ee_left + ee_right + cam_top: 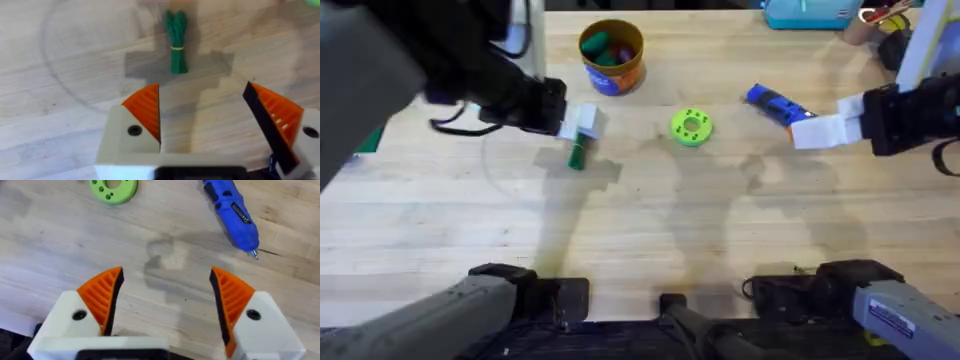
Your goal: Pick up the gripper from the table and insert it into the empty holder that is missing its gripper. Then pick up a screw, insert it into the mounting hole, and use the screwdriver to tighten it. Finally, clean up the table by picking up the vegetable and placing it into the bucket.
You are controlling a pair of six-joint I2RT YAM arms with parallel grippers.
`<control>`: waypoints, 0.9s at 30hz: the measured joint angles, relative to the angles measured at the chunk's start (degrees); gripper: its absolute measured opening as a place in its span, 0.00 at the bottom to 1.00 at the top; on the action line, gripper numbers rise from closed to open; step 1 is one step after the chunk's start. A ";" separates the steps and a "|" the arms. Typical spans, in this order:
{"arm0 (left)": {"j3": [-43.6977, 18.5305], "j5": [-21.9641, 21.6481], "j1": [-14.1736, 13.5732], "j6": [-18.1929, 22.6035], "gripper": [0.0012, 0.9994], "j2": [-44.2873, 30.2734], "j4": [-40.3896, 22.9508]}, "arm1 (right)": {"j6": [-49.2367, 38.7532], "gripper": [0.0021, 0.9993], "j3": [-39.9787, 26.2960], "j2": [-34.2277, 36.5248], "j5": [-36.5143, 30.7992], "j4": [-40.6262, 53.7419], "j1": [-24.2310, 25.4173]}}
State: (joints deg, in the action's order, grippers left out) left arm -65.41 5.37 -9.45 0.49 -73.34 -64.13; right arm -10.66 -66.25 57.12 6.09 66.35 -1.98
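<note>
Presently, as found:
Table (650, 230): bare wood.
Bucket (612, 57): stood at far side, green items inside.
Left gripper (202, 120): fingers spread, above vegetable, not touching.
Right gripper (165, 297): fingers spread, holding nothing, near screwdriver.
Screwdriver (231, 213): lay flat.
Disc (691, 127): lay mid-table.
Vegetable (176, 42): lay flat on table.

I see the bucket (611, 57) near the table's (650, 240) far edge, the vegetable (577, 155) nearer me (toward the left edge), the screwdriver (775, 104) toward the right edge.
</note>
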 joint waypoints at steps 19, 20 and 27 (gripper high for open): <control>0.00 0.19 0.00 0.02 0.99 -2.28 -0.44 | -0.02 0.99 0.01 0.00 0.00 -0.07 0.00; 0.00 0.19 0.00 0.02 0.99 -2.28 -0.44 | -0.02 0.99 0.01 0.00 0.00 -0.07 0.00; 0.00 0.19 0.00 0.02 0.99 -2.28 -0.44 | -0.02 0.99 0.01 0.00 0.00 -0.07 0.00</control>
State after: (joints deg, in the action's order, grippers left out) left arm -65.41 5.56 -9.45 0.51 -75.61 -64.58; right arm -10.68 -66.24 57.12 6.09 66.28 -1.98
